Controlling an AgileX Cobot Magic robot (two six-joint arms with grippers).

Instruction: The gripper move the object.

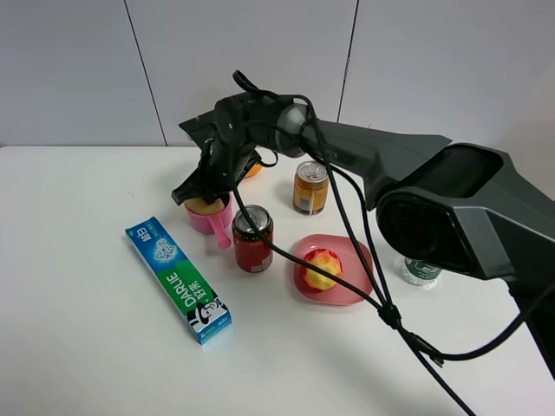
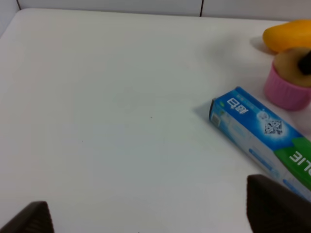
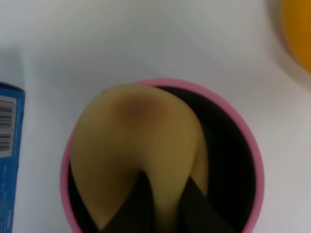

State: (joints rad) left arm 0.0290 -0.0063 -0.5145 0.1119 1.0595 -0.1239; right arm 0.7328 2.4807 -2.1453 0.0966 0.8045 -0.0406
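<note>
Gripper (image 3: 165, 208) clasps tan, brown-blotched object (image 3: 136, 141) in cup (image 3: 253, 160).

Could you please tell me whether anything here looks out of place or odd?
Only mildly odd: the potato sits stuffed in the pink cup, bulging over its rim, with the right tool against it. Nothing looks spilled.

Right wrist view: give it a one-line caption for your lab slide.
The hand over a tan potato in a pink cup, a blue box and a mango nearby.

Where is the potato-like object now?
In the exterior high view, the object sits left of centre inside the pink cup, under the right gripper, beside the red can.
</note>
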